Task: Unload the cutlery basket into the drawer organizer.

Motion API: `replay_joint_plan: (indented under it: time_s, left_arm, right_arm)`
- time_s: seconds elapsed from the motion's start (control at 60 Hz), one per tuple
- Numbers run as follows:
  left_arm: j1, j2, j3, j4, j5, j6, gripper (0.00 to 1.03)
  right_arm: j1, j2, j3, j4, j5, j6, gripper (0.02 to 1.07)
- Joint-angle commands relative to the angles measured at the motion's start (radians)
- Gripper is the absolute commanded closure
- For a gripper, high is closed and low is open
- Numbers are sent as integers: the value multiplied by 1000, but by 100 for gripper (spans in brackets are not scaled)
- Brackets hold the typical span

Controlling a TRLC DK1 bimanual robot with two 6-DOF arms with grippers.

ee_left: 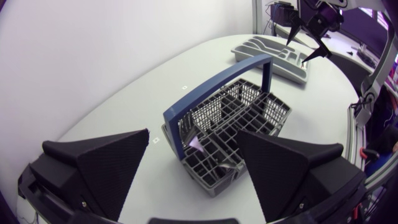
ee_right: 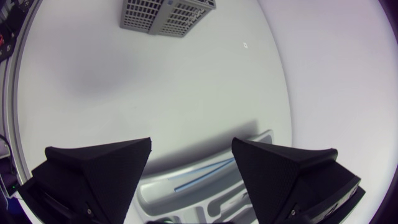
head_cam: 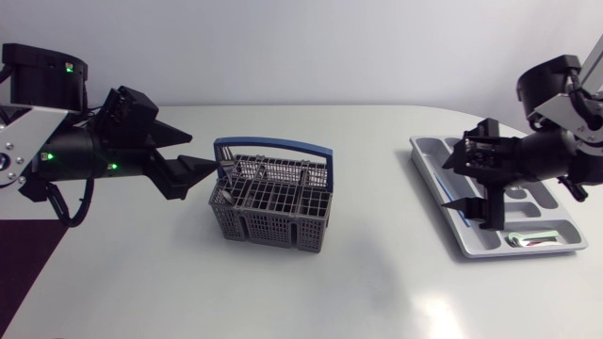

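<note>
Blue handle point(head_cam: 273, 144) arches over basket point(head_cam: 273, 224), left jaws spread just beside.

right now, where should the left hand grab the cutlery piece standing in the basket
I'd grip the cutlery piece by its upper end, which stands near the basket rim. Come down from above with the open left hand, on its side of the blue handle: the basket's walls close off every side.
</note>
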Motion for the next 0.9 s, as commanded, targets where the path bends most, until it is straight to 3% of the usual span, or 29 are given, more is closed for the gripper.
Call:
replay_joint_plan:
  time_s: [0.0, 0.183, 0.3, 0.383, 0.567, 0.883]
  left_arm:
    - [32, -7, -33, -3, 22, 134, 5]
    - [13, -36, -67, 40, 27, 279, 6]
    - [-48, -49, -86, 34, -64, 417, 7]
    - [-53, -70, -94, 20, -90, 506, 7]
    - [-59, -116, -109, -3, -81, 746, 5]
    - [-85, -52, -70, -94, -73, 1029, 6]
  right_arm:
    - [92, -5, -37, -18, 23, 111, 13]
    - [243, 7, -33, -5, 59, 218, 13]
    - [299, 22, -27, -1, 69, 263, 13]
    - [335, 44, -30, 2, 77, 296, 13]
    - [409, 53, -43, 16, 92, 348, 13]
    - [457, 61, -75, 44, 103, 391, 13]
